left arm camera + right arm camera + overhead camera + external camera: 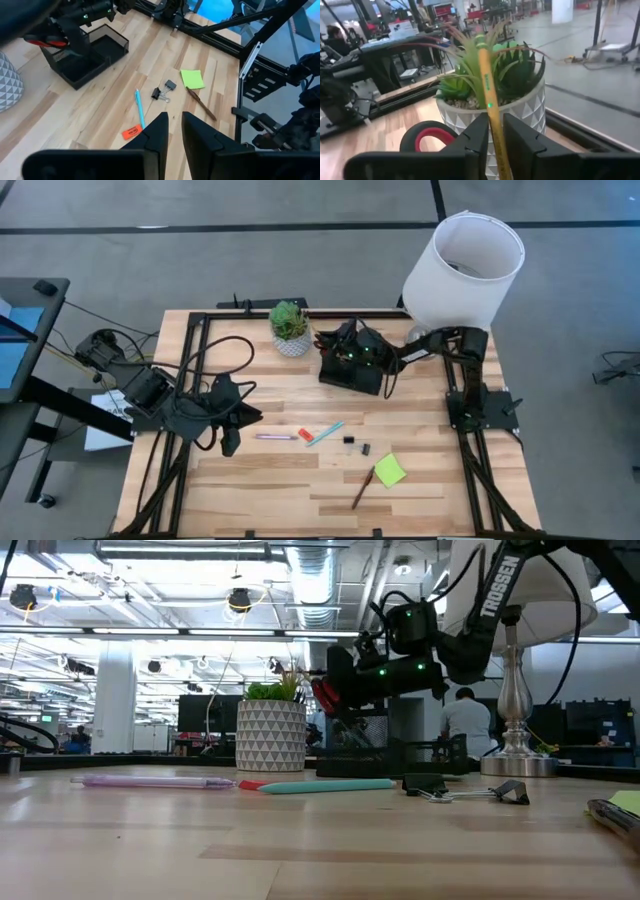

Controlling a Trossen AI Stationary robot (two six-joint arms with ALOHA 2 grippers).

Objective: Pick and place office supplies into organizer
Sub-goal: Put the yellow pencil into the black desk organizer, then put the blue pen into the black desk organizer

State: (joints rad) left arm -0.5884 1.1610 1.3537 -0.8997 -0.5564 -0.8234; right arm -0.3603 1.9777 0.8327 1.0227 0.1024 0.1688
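Note:
The black organizer stands at the far middle of the table, with red-handled scissors upright in it. My right gripper hovers over it, shut on a yellow pencil. On the wood lie a pink pen, an orange-red eraser, a teal pen, two black clips, a lime-green sticky pad and a brown pencil. My left gripper hangs at the left, above the table, narrowly open and empty. My right gripper pinches the yellow pencil's shaft between its two fingers, which lie roughly level, coming from the table's right and crossing the pencil. The pencil stands nearly upright with its top end above the fingers. Its lower end is hidden below the gripper.
A white patterned pot with a green plant stands just left of the organizer, close to my right gripper. A white lamp stands at the far right corner. Black frame rails run along the table's sides.

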